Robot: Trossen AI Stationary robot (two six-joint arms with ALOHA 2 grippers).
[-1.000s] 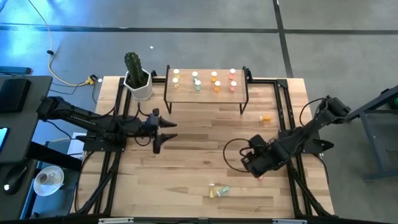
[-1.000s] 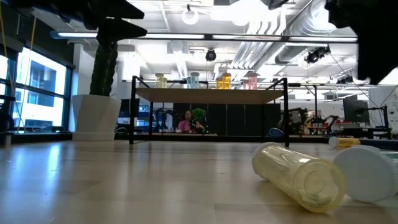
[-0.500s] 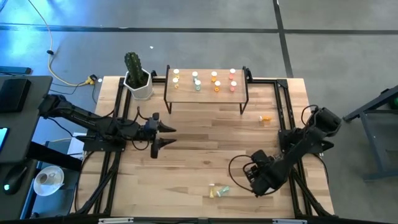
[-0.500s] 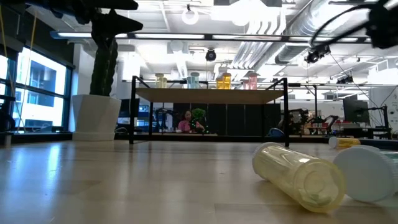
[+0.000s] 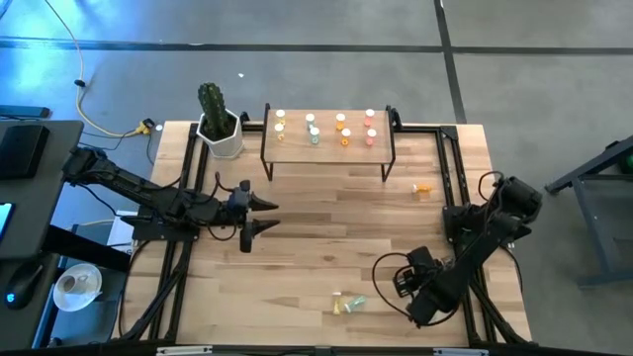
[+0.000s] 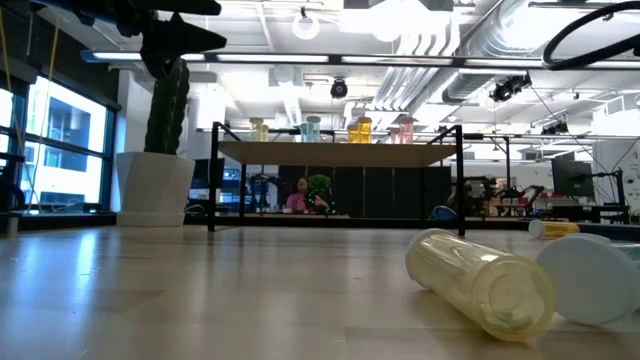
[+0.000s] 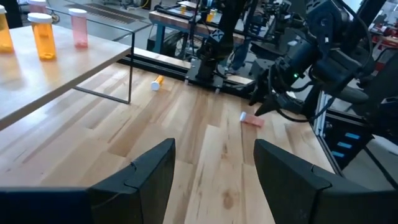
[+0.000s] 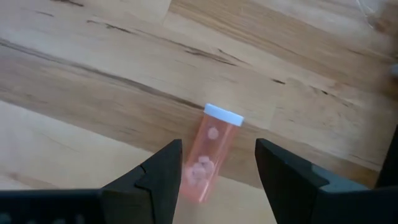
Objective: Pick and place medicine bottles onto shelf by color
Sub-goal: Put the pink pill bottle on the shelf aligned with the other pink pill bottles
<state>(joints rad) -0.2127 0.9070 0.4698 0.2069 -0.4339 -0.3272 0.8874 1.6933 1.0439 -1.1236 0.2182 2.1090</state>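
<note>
bottles sorted on the shelf, strays off it

you have eight white-capped medicine bottles (image 5: 325,129) upright on the shelf (image 5: 328,150); beside its right end lies an orange bottle (image 5: 422,188); well in front lie a yellow-and-green pair (image 5: 347,305) and a pink bottle (image 8: 209,155).

a robotics lab or workshop is suggested: exposed silver ceiling ducts (image 6: 470,40), a bare grey concrete floor (image 5: 316,74), and what are probably cluttered workbenches (image 6: 510,205) beyond the light wood-plank table (image 5: 316,247).
</note>
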